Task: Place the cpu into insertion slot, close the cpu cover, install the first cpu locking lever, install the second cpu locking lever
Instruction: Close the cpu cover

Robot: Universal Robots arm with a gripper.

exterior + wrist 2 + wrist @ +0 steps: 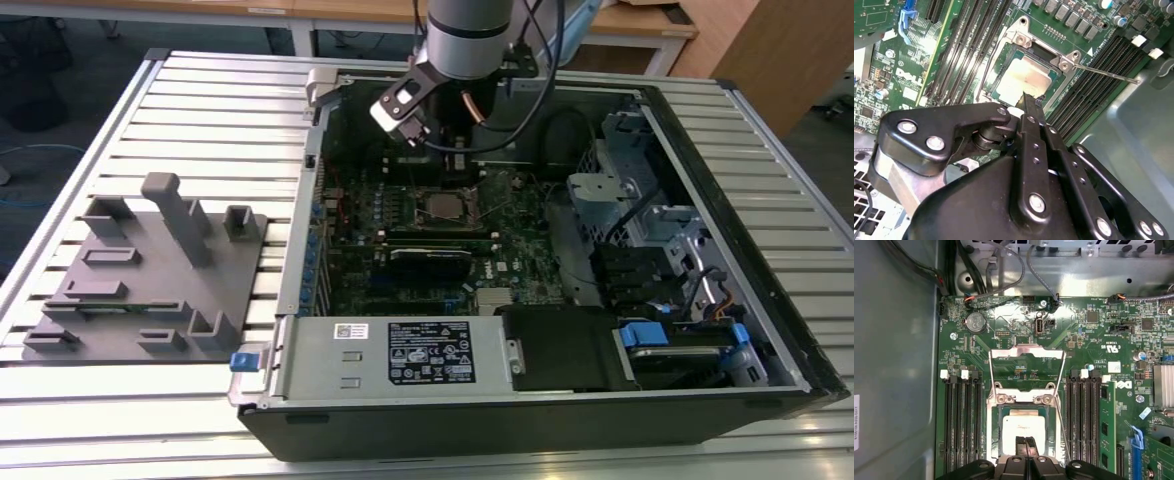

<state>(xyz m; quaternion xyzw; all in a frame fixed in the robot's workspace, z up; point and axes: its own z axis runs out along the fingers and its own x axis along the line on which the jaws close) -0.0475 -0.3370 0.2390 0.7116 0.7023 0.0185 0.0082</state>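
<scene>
Lying flat in the insertion slot (1004, 399), the cpu (1024, 427) is being overlapped at one edge by the gripper (1026, 441), its fingers (1021, 447) pressed together. The cpu cover (1026, 353) is standing open. The arm (467, 30) is being held downward into the case (534, 440) at its far part. A white printed label (430, 352) is being carried by the near power supply (334, 365); memory slots (961, 415) are flanking the insertion slot closely.

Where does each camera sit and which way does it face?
Exterior view: off the arm, high, looking down into the computer case; arm above it.
First wrist view: on the arm, facing down at the motherboard; gripper over the chip.
Second wrist view: on the arm, slanted toward the socket; gripper close up.
Both wrist views share chip and gripper.
</scene>
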